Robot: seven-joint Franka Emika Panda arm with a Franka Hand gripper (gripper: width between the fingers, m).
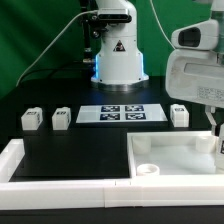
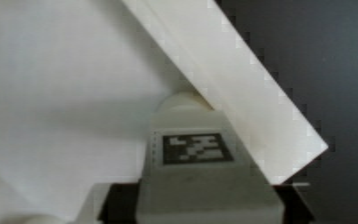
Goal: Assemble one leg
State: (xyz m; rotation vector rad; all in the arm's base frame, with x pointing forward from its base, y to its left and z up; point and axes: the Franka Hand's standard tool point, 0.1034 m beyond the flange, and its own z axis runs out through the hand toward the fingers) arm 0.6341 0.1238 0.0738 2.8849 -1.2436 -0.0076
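Note:
In the wrist view my gripper [image 2: 202, 203] is shut on a leg [image 2: 197, 150], a small white post with a black-and-white marker tag facing the camera. Dark fingers [image 2: 131, 203] press on both its sides. The leg stands in a socket of the large white panel [image 2: 51, 100], close to its raised rim [image 2: 238, 85]. In the exterior view my gripper [image 1: 217, 138] is at the far right, above the panel's [image 1: 185, 156] right part. The held leg is hard to make out there. Three more legs [image 1: 32, 119] [image 1: 62, 117] [image 1: 179, 115] stand on the black table.
The marker board [image 1: 118, 112] lies flat in front of the robot base [image 1: 118, 55]. A white raised border [image 1: 40, 185] runs along the table's front and the exterior view's left. The panel has a round socket [image 1: 147, 169] near its front corner.

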